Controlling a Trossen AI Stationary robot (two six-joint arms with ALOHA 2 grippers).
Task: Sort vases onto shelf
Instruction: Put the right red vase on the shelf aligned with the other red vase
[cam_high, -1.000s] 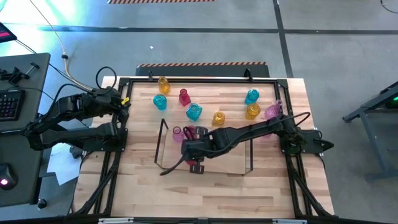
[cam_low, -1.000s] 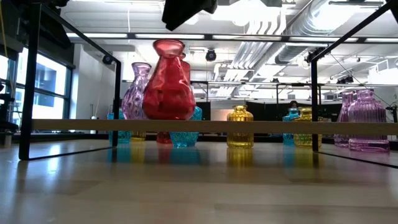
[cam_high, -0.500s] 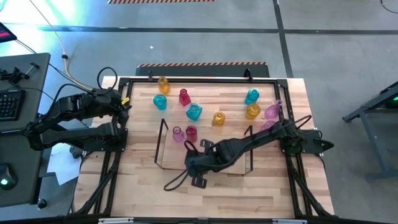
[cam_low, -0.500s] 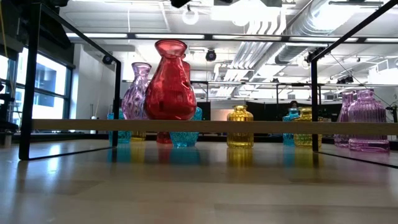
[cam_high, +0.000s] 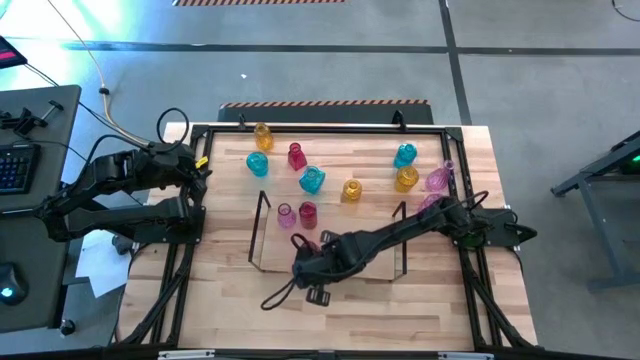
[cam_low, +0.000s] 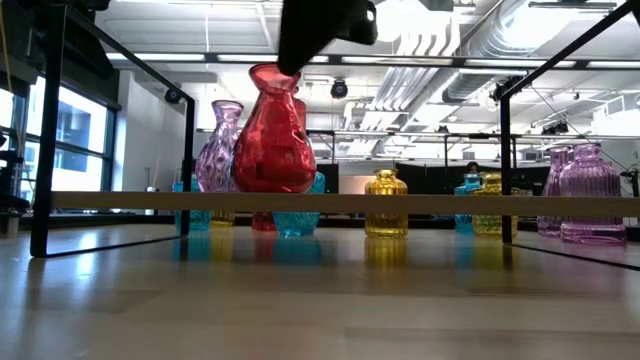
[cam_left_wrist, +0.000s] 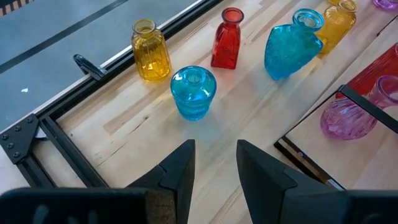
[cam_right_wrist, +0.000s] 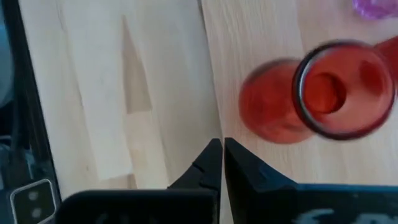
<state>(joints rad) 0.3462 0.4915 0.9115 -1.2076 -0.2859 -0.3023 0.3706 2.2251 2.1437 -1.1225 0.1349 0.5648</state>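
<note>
From my remote station I see the right gripper (cam_high: 303, 262) hanging above the near-left part of the shelf (cam_high: 330, 272), its two fingers (cam_right_wrist: 211, 163) pressed together on nothing; the red vase (cam_high: 307, 213) stands upright on the shelf just beyond the fingertips, apart from them, its open mouth facing the wrist camera (cam_right_wrist: 339, 90); the pink vase (cam_high: 285, 215) stands just beside it, toward the shelf's left end frame (cam_high: 260, 215). In the low view the red vase (cam_low: 273, 135) rises on the shelf board (cam_low: 450, 203) with the purple-pink one (cam_low: 221, 148) partly behind it; the right arm's dark tip (cam_low: 318, 28) hangs above the red vase's neck.

The left gripper (cam_high: 200, 165) waits at the table's (cam_high: 400, 310) far-left edge, fingers (cam_left_wrist: 180, 168) spread part way and empty; ahead of them stand a cyan round vase (cam_left_wrist: 193, 92), an amber ribbed vase (cam_left_wrist: 151, 50), a slim red vase (cam_left_wrist: 227, 38) and a larger cyan vase (cam_left_wrist: 292, 45), all on the bare wood beyond the shelf.

Further right on the table, off the shelf, stand an amber vase (cam_high: 351, 189), a cyan vase (cam_high: 404, 155), another amber vase (cam_high: 406, 178) and a pink vase (cam_high: 438, 179); a paler pink one near the right arm is partly hidden.
</note>
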